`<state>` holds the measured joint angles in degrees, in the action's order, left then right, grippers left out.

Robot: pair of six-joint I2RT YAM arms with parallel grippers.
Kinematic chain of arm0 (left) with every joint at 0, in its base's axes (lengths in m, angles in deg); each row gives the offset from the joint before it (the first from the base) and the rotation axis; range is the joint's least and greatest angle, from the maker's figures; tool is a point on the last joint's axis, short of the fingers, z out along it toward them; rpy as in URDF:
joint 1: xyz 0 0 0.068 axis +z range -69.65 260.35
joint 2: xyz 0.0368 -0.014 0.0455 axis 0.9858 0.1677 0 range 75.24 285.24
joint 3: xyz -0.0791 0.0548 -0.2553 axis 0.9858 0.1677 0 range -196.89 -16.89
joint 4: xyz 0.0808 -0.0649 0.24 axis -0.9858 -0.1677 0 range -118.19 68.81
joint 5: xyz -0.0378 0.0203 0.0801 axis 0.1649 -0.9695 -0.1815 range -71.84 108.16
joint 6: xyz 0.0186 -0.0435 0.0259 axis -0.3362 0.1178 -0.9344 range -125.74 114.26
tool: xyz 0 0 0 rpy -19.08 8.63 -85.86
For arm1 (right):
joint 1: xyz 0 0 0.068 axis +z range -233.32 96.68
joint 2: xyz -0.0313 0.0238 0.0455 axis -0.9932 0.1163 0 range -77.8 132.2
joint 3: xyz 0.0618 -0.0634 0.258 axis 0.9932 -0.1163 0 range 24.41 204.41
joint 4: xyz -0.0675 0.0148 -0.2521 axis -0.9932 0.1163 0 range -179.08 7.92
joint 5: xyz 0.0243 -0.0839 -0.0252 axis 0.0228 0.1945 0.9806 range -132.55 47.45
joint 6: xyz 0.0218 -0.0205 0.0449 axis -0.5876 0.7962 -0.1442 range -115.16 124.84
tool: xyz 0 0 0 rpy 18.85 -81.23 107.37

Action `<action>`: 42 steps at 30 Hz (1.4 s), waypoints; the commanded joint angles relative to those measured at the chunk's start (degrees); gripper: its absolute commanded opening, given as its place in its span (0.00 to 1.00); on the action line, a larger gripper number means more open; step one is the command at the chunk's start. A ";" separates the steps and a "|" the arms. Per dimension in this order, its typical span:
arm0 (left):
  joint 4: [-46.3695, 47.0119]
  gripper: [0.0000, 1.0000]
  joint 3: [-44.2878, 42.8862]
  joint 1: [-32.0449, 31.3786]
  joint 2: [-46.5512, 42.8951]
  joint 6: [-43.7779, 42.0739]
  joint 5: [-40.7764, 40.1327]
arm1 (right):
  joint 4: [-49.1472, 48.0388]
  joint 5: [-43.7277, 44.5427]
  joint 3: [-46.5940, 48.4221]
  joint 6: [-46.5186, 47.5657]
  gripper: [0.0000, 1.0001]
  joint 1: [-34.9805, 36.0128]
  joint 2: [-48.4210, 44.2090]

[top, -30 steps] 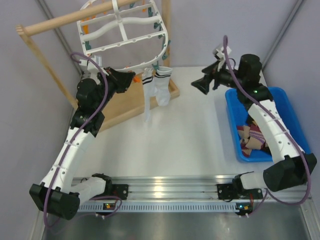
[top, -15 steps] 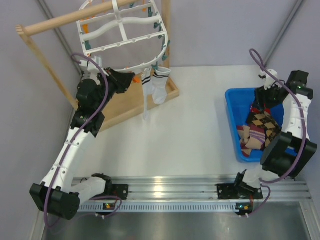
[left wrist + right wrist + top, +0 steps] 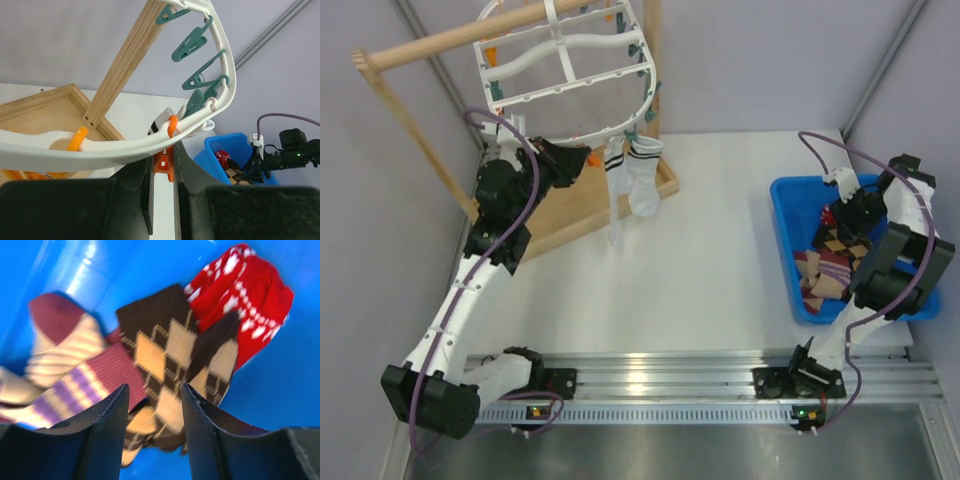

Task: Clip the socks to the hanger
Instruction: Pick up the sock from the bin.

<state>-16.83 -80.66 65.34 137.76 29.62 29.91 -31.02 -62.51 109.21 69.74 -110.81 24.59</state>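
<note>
The white oval hanger (image 3: pixel 570 60) hangs from the wooden pole at the back left. Two white socks (image 3: pixel 642 180) with dark cuff bands hang clipped under its near rim. My left gripper (image 3: pixel 582 160) is at that rim (image 3: pixel 100 150), shut on an orange clip (image 3: pixel 165 167). My right gripper (image 3: pixel 842 215) is open, pointing down into the blue bin (image 3: pixel 785 230). Its fingers (image 3: pixel 107 415) straddle the brown argyle sock (image 3: pixel 160 350) without touching it. A red sock (image 3: pixel 240 290) and a tan-maroon striped sock (image 3: pixel 75 380) lie beside it.
The wooden rack has a pole (image 3: pixel 450 40) and a tray base (image 3: pixel 570 205) under the hanger. Teal clips (image 3: pixel 192 42) line the hanger's rim. The blue bin stands at the table's right edge. White tabletop (image 3: pixel 700 260) lies between the rack and the bin.
My right arm has swung from the back middle of the table over to the blue bin and lowered its open gripper toward the socks. The left arm has not moved.
</note>
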 commanded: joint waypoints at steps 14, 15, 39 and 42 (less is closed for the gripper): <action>-2.16 0.00 -0.39 0.06 1.37 -2.13 1.70 | -0.22 1.33 5.83 13.23 0.45 5.86 10.64; -2.16 0.00 -0.39 0.06 1.37 -2.13 1.70 | -0.84 1.94 5.39 12.80 0.45 6.47 11.33; -2.34 0.00 1.10 0.33 0.67 -2.04 1.70 | 1.52 0.20 10.12 12.88 0.00 4.46 3.26; -2.08 0.00 1.19 0.33 0.50 -1.96 1.87 | 3.81 -2.97 12.76 11.74 0.00 4.37 1.33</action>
<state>-16.90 -80.35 65.65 138.50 28.00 29.67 -31.08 -60.04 117.45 82.26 -106.07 31.47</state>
